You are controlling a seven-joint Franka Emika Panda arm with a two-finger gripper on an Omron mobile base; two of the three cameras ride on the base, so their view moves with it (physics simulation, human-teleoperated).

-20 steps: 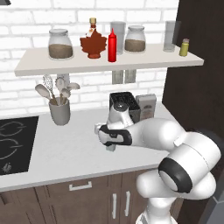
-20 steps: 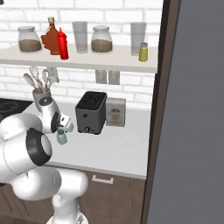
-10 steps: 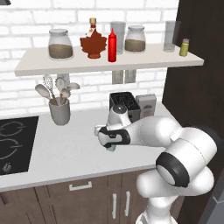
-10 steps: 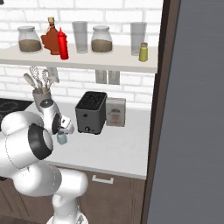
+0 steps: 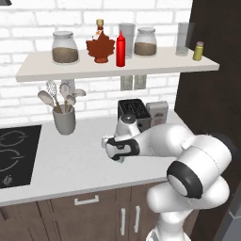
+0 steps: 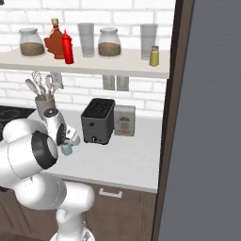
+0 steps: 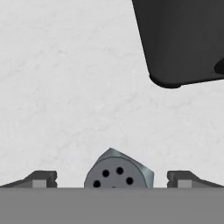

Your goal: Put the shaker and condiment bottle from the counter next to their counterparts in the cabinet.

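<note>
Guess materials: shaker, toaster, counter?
Shaker: pale translucent body, glass or plastic by look; matte grey cap with punched holes, likely metal. Toaster: dark, softly glossy shell, painted metal or plastic, can't tell which. Counter: off-white, faint grey veining, looks like stone or laminate.

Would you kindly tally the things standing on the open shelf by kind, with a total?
Jars with brown contents: 2
Clear glasses: 2
Maple-leaf syrup bottle: 1
Red condiment bottle: 1
Yellow-green shaker: 1
Total: 7
</note>
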